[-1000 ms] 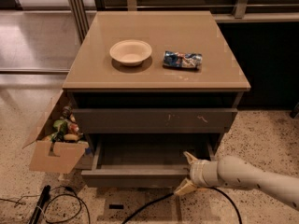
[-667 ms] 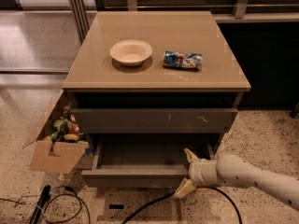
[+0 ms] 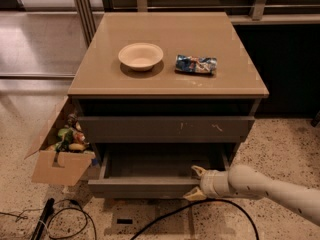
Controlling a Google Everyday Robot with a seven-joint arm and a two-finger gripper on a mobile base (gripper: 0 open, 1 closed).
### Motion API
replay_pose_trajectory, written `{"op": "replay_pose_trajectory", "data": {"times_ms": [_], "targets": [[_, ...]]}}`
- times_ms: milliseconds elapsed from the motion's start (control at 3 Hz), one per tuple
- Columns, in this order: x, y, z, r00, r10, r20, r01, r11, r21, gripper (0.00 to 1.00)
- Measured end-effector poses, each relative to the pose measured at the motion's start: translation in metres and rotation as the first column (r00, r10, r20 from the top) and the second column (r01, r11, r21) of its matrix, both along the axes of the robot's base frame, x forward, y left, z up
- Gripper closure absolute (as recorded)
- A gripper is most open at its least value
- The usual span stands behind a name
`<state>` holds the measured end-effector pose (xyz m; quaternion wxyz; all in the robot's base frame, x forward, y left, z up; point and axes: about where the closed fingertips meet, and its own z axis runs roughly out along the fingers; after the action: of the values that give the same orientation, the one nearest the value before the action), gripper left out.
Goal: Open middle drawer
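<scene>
The middle drawer is the lowest one showing on the dark grey-brown cabinet. It stands pulled out toward me, and its smooth grey inside is bare. My gripper, on a pale arm coming from the lower right, is at the right part of the drawer's plain front. Its fingers are spread, with one fingertip over the front's top edge inside the drawer. The other is outside, down the front face.
Above is the larger front with pale scratch marks, shut. On the tan cabinet top sit a white bowl and a blue drink can. An open cardboard box of items leans at the left. Black cables lie on the floor.
</scene>
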<state>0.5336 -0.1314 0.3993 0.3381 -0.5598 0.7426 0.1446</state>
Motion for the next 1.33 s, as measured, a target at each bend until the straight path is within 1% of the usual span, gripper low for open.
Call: {"op": "replay_pose_trajectory", "data": {"times_ms": [667,1000,1333], "targets": [[-0.007,-0.008,0.0,0.9999,-0.006,-0.011,0.006,1.0,-0.004,0.81],[-0.009,-0.008,0.003,0.9999,-0.006,-0.011,0.006,1.0,-0.004,1.0],[-0.015,-0.01,0.004,0.9999,-0.006,-0.011,0.006,1.0,-0.007,1.0]]}}
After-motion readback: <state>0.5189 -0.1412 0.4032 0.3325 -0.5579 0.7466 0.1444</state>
